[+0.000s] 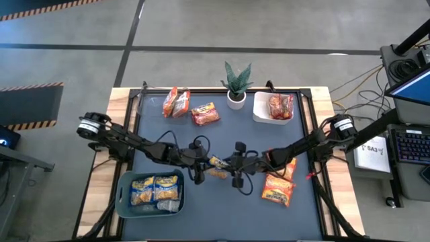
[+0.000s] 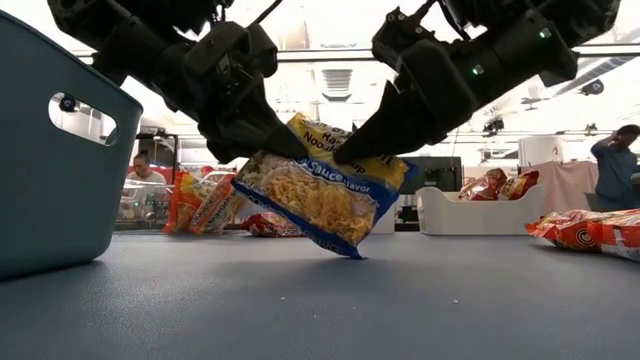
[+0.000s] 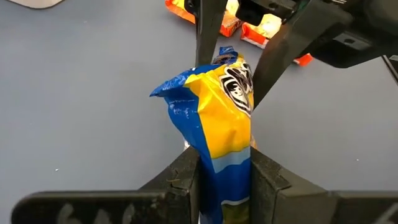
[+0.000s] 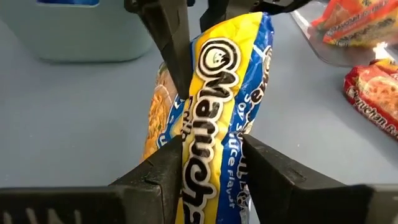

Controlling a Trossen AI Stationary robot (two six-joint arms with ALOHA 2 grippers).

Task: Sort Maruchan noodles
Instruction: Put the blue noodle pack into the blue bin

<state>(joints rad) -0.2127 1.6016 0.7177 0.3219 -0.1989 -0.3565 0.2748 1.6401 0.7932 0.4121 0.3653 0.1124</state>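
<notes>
1. The yellow-and-blue packet (image 2: 325, 190) hangs above the table centre, tilted, its long axis running between the two arms.
2. The left gripper (image 3: 225, 180) is clamped on one end; the right gripper (image 4: 211, 168) is clamped on the other.
3. The blue bin (image 1: 124, 202), holding matching yellow packets (image 1: 156, 189), is on the left arm's side.
4. The white tray (image 1: 259, 114) holds a red packet (image 1: 281, 106).

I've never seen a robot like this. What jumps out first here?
Both arms meet mid-table, the left gripper and right gripper each pinching the same yellow-and-blue packet, holding it tilted just above the mat. A teal bin at the near left holds matching packets, and a white tray at the far right holds a red one, beside a small plant.
</notes>
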